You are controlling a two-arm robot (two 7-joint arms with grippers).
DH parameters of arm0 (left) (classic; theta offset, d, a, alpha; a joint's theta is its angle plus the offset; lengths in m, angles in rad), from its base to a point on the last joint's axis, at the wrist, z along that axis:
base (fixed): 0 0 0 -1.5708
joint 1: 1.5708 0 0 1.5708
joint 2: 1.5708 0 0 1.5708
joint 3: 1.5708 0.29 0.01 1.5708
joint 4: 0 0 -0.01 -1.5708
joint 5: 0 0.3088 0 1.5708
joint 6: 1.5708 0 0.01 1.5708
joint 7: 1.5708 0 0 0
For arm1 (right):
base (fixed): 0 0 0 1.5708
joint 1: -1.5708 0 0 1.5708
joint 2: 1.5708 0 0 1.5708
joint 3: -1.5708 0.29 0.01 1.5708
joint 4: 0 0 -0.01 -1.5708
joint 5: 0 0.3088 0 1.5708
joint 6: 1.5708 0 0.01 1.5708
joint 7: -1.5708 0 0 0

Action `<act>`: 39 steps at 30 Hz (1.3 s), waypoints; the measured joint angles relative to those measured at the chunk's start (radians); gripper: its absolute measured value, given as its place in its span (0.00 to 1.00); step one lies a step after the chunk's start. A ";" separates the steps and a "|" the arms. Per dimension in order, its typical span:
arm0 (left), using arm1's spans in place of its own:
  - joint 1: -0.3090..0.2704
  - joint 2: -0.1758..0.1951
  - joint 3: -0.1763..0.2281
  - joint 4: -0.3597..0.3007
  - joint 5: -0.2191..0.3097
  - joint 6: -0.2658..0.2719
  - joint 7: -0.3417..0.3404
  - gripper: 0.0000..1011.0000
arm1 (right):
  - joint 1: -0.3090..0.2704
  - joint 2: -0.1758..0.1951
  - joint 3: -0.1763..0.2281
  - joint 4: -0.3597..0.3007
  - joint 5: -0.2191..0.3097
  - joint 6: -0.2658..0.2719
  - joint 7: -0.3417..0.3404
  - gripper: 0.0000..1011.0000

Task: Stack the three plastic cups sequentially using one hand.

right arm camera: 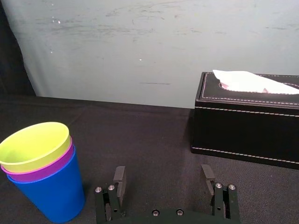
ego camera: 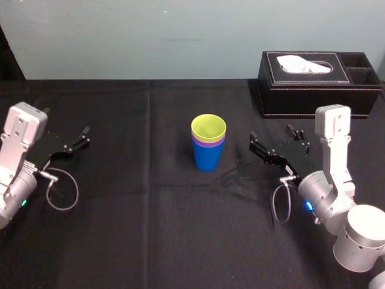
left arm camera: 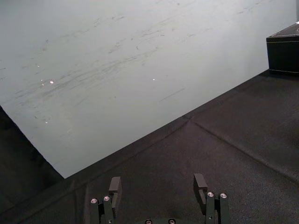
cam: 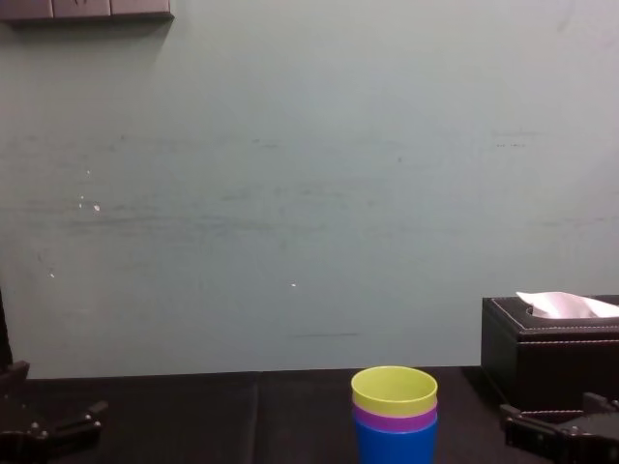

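Stacked cups (ego camera: pixel 209 143) upright, left of right tool (ego camera: pixel 271 134) (jaws spread, not touching).

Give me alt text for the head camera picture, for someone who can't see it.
Three cups stand nested on the table: yellow-green cup inside purple cup inside blue cup. The right gripper, open, sits beside the stack without touching it; the left gripper, open, is far left. A black tissue box stands at back right.

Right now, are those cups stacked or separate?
Stacked: the yellow-green cup sits inside the purple cup, that inside the upright blue cup. The right gripper stands open beside them.
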 joint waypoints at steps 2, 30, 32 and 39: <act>0.000 0.000 0.000 0.000 0.000 0.000 0.000 1.00 | 0.000 0.000 0.000 0.000 0.000 0.000 0.000 0.99; 0.000 0.000 0.000 0.000 0.000 0.000 0.000 1.00 | 0.000 0.000 0.000 0.000 0.000 0.000 0.000 0.99; 0.000 0.000 0.000 0.000 0.000 0.000 0.000 1.00 | 0.000 0.000 0.000 0.000 0.000 0.000 0.000 0.99; 0.000 0.000 0.000 0.000 0.000 0.000 0.000 1.00 | 0.000 0.000 0.000 0.000 0.000 0.000 0.000 0.99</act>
